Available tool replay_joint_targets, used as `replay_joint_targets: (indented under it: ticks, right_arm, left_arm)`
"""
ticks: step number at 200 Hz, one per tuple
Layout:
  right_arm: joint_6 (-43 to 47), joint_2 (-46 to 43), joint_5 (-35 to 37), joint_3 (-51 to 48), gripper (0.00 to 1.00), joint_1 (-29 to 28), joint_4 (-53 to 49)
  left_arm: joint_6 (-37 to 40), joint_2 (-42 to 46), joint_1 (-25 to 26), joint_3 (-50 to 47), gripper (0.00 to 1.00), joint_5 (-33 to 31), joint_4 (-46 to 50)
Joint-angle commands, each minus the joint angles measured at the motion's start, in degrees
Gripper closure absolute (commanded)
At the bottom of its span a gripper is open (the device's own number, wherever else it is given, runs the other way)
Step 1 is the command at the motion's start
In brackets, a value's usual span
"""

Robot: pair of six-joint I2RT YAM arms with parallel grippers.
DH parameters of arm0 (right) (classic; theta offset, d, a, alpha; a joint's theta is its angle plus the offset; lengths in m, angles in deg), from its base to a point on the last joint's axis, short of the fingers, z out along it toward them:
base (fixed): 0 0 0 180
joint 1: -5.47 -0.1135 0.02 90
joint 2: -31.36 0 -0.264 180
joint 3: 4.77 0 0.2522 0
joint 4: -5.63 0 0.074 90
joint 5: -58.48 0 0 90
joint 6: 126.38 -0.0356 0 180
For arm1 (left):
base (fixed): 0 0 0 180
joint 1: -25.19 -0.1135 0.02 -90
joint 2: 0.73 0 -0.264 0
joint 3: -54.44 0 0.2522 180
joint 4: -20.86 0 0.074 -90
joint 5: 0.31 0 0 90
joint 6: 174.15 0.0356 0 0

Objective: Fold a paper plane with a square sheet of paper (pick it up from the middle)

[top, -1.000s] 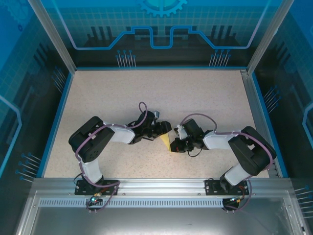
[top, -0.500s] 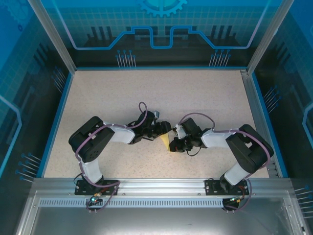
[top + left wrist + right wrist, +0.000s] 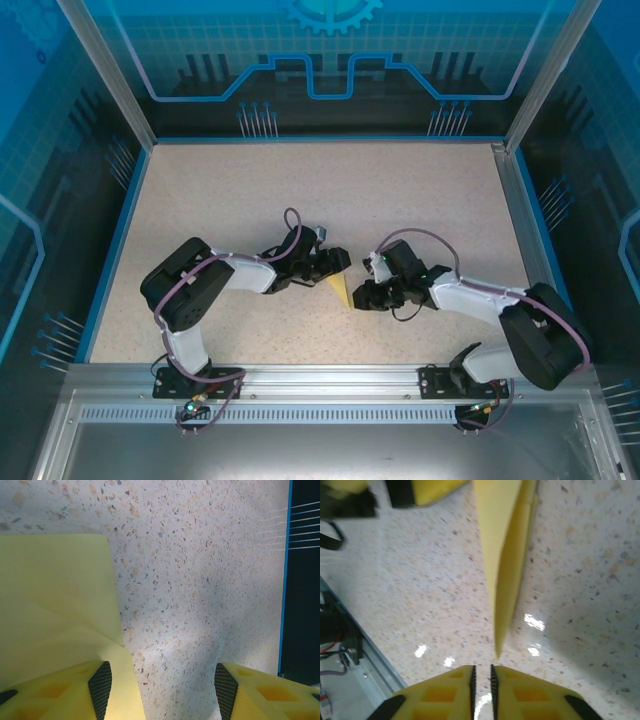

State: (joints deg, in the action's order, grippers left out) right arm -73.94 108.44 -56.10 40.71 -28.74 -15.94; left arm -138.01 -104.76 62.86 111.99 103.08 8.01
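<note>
Your sheet of paper (image 3: 340, 288) lies on the table (image 3: 420, 200) between the two hands, already folded down to a narrow pale yellow wedge whose tip points toward the arm bases. Your left hand (image 3: 161, 682) is spread wide, with one finger (image 3: 100, 687) over the paper's edge and the other out over bare table. I judge it sits there to pin the layers so the wedge cannot slide or spring open, though the wrist view does not settle whether that finger actually presses down. Your right hand (image 3: 481, 680) is barely parted, with a thin slit between its pads and nothing in it. The wedge's tip lies just ahead of its fingertips, apart from them. That placement suggests it is lined up along the crease, either to run the fold flat or to take the tip for the next fold. One side of the wedge seems slightly lifted, so watch that the layers do not shift.
</note>
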Motion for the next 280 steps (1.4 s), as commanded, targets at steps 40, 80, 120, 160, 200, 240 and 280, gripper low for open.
replay_joint_targets:
  ticks: [40,80,120,160,200,240,280]
  right_arm:
    - [-8.1,5.5,-5.6,1.1,0.94,-0.1,14.4]
    - [-9.9,10.2,-4.7,2.2,0.94,-0.9,17.6]
    - [-10.0,15.2,-5.1,-0.5,0.94,0.0,19.1]
    - [-9.5,19.5,-4.6,-5.7,0.94,0.3,21.4]
    - [-8.5,15.5,-4.8,-7.6,0.93,0.9,18.6]
    - [-5.9,12.1,-4.2,-7.6,0.92,0.4,11.7]
    - [-3.3,15.1,4.0,-4.7,0.93,-3.5,1.3]
  left_arm:
    - [0.8,-1.7,0.1,-0.2,0.39,-0.3,7.5]
    - [0.6,-2.0,0.1,-0.2,0.39,-0.3,7.7]
    - [0.7,-1.8,0.1,0.1,0.39,-0.4,8.2]
    - [0.8,-1.9,0.1,0.4,0.39,-0.5,8.6]
    - [1.1,-1.8,0.0,0.3,0.39,-0.8,9.4]
    - [1.1,-1.7,-0.1,0.4,0.39,-1.0,9.7]
    - [1.0,-1.7,-0.1,0.6,0.39,-0.8,9.9]
